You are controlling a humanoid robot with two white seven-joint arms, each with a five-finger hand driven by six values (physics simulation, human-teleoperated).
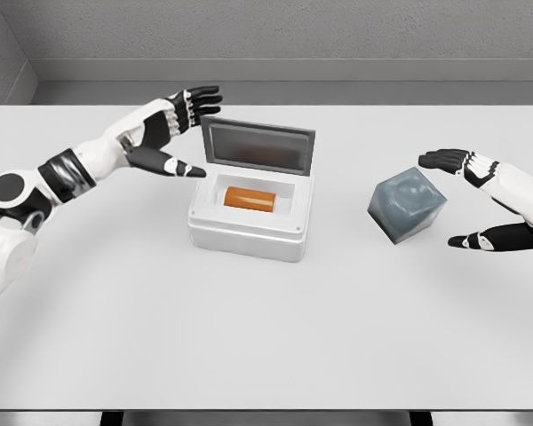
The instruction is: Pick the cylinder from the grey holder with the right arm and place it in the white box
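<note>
Left hand (173,124) of mine hovers with glossy fingers spread wide and empty, just beside the raised grey lid (258,147) of the white box (249,232). Inside that smooth, round-cornered box I see the orange cylinder (250,199) lying on its side, long axis left to right. Right of it sits the tilted, glossy grey holder (407,205), then my right hand (484,200), also wide and empty.
</note>
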